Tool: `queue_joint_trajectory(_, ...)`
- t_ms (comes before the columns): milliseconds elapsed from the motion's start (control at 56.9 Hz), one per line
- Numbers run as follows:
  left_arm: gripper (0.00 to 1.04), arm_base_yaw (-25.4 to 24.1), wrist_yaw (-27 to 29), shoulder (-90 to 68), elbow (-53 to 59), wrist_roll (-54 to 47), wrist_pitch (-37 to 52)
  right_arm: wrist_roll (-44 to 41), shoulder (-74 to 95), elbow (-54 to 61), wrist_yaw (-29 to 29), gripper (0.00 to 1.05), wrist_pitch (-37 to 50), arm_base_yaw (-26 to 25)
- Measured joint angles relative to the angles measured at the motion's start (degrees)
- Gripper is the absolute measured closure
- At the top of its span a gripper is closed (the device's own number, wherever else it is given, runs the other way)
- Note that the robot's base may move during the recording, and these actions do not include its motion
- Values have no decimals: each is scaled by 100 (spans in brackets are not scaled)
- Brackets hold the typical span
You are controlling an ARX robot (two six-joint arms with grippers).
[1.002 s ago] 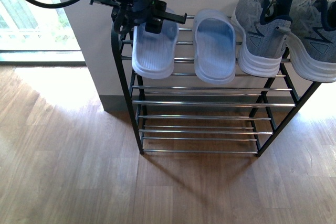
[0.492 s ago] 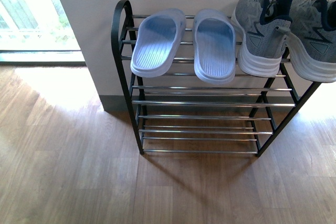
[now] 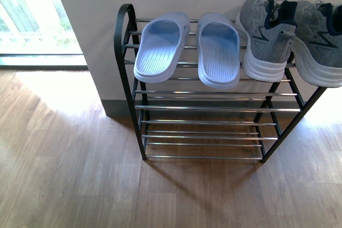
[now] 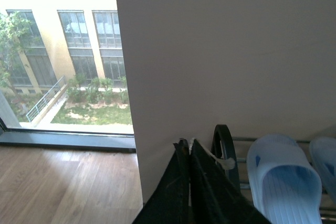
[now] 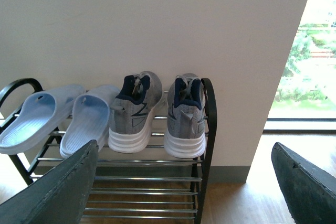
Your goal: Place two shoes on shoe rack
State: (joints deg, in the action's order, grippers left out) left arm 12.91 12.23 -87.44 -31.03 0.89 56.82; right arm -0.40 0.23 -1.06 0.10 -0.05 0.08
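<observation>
— Black fingers of the left gripper (image 4: 189, 182) look pressed together on nothing; the right gripper (image 5: 184, 187) is spread wide, empty.

— And the shoes?

— Both slides (image 3: 160, 49) lie at the shoe rack's (image 3: 125, 78) left end, sneakers (image 3: 264, 38) at its right end, all on the top tier. Placing looks finished; both grippers hang well back.

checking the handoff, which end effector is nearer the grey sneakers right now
Right. The right end effector, open, looks straight at the grey sneakers on the shoe rack. The left end effector, shut, sits past the rack's far end beside a pale blue slide.
</observation>
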Motion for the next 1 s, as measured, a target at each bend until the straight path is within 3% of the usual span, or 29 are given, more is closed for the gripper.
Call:
queue_joint_trajectory(281, 103, -540, -498, 1429, 1593, -26, 90, 0, 0, 0, 2, 9, 0, 0)
queue_joint_trajectory(545, 103, -785, -728, 2371, 2234, -26, -243, 0, 0, 0, 0, 9, 0, 0)
queue_joint_trajectory(616, 103, -833, -782, 2406, 2450, -28, 24, 0, 0, 0, 0, 9, 0, 0)
queue_joint_trajectory(668, 103, -990, -1064, 2498, 2564, -31, -24, 0, 0, 0, 0, 9, 0, 0)
queue_joint_trajectory(791, 103, -1255, -1182, 3021, 2756, -35, -409, 0, 0, 0, 2, 9, 0, 0)
queue_joint_trajectory(1002, 103, -1266, -1213, 4146, 2944, -35, -1305, 0, 0, 0, 0, 9, 0, 0)
